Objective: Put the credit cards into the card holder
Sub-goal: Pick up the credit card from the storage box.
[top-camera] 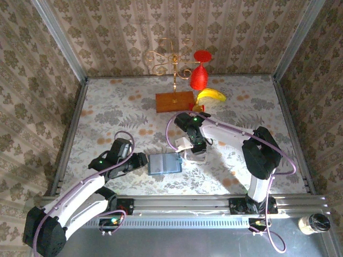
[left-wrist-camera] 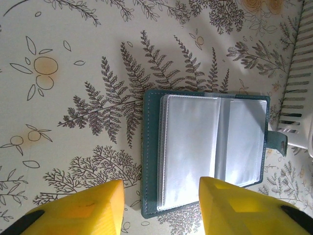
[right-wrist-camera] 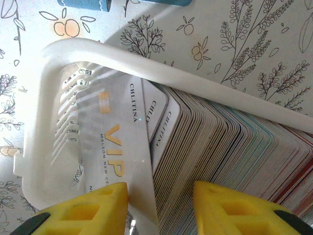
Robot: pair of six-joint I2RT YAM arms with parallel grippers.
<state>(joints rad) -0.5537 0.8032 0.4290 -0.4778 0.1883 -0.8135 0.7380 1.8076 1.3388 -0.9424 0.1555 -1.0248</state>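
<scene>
The card holder (top-camera: 165, 164) lies open and flat on the floral table (top-camera: 107, 118), near its near edge and about midway between the two arms, its clear sleeves facing up. The left gripper (top-camera: 140, 160) sits at the holder's left edge. In the left wrist view its fingers (left-wrist-camera: 78, 210) stand apart and clamp nothing: one is over bare cloth just off the teal cover (left-wrist-camera: 150, 147), the other over the sleeves. The snap tab (left-wrist-camera: 277, 142) sticks out from the holder's opposite edge, just beside the white rack (top-camera: 184, 143). This rack lies just far and right of the holder, and the credit cards (right-wrist-camera: 220, 147) stand in it edge-on in a tight row. The right gripper (top-camera: 197, 149) hangs over the rack, its jaws apart astride one VIP card (right-wrist-camera: 115, 142) that tilts out of the row. The card rests against one finger (right-wrist-camera: 83, 210), with a visible gap to the other. Open cloth extends to the left of the holder and right of the rack. At the far side stand a wooden block (top-camera: 174, 101), a red glass (top-camera: 199, 77) and a banana (top-camera: 210, 96), well apart from both grippers.
</scene>
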